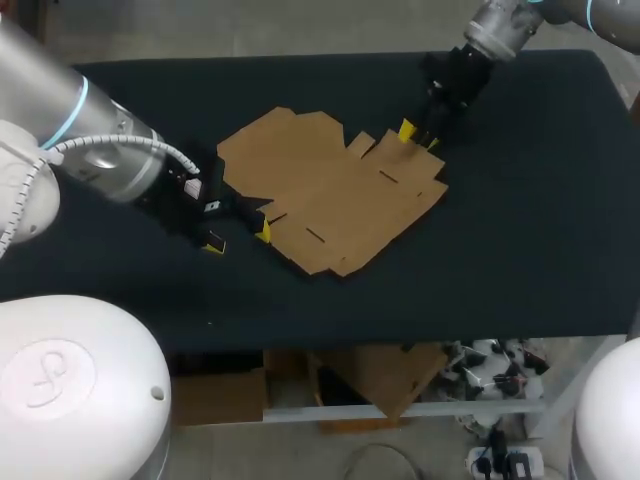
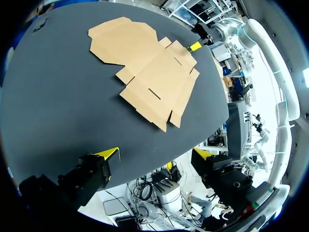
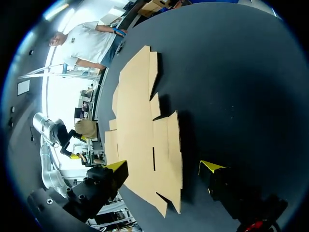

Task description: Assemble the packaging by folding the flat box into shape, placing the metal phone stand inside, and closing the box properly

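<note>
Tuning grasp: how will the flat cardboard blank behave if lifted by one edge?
Likely floppy: the cardboard blank is a thin sheet with flaps and slots, so it should sag. Probably light; lying flat on the table, pushes likely slide it.

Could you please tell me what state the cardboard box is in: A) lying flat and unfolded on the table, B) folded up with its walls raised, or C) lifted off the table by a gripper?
A: the cardboard box lies spread out flat on the table.
</note>
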You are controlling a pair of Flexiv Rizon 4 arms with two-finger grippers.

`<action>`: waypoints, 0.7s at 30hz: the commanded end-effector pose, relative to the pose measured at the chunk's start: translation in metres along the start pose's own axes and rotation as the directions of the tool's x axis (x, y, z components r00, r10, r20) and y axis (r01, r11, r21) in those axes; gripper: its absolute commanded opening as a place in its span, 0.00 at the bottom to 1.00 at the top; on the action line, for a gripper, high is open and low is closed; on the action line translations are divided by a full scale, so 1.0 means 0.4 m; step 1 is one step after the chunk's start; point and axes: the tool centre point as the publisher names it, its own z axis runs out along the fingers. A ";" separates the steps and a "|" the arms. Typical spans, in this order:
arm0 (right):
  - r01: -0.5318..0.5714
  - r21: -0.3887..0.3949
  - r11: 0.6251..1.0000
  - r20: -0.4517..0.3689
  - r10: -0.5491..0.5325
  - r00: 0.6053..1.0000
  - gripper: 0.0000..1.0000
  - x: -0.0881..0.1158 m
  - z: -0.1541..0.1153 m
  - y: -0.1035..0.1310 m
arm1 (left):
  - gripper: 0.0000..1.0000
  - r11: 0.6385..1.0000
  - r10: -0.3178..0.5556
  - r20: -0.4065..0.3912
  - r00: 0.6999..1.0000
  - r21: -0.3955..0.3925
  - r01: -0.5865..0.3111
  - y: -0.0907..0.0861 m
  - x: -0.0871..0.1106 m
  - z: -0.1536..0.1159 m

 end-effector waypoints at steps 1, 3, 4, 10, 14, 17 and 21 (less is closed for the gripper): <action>-0.002 0.039 0.999 -0.016 0.003 1.000 1.00 -0.015 0.005 0.014 | 1.00 1.000 -0.001 0.003 1.000 -0.002 0.001 -0.002 0.000 0.003; -0.002 0.042 0.999 -0.018 0.002 1.000 1.00 -0.015 0.009 0.015 | 1.00 1.000 -0.002 0.003 1.000 -0.003 0.002 -0.002 0.000 0.003; -0.001 0.044 0.999 -0.020 0.002 1.000 1.00 -0.014 0.011 0.016 | 1.00 1.000 -0.002 0.002 1.000 -0.003 0.002 -0.002 0.000 0.003; 0.007 0.057 0.998 -0.025 -0.006 1.000 0.43 -0.008 0.022 0.020 | 1.00 1.000 -0.001 0.003 1.000 -0.004 0.001 -0.003 0.002 0.004; 0.007 0.069 0.998 -0.023 -0.005 1.000 0.00 -0.005 0.031 0.021 | 1.00 1.000 0.001 0.003 1.000 -0.005 -0.001 -0.003 0.003 0.005; 0.006 0.072 0.997 -0.021 -0.004 1.000 0.00 -0.004 0.034 0.021 | 1.00 1.000 0.001 0.002 1.000 -0.005 -0.001 -0.001 0.003 0.005; 0.003 0.075 0.997 -0.019 -0.002 1.000 0.00 -0.002 0.040 0.020 | 1.00 1.000 0.001 0.001 1.000 -0.001 -0.001 0.005 0.003 0.003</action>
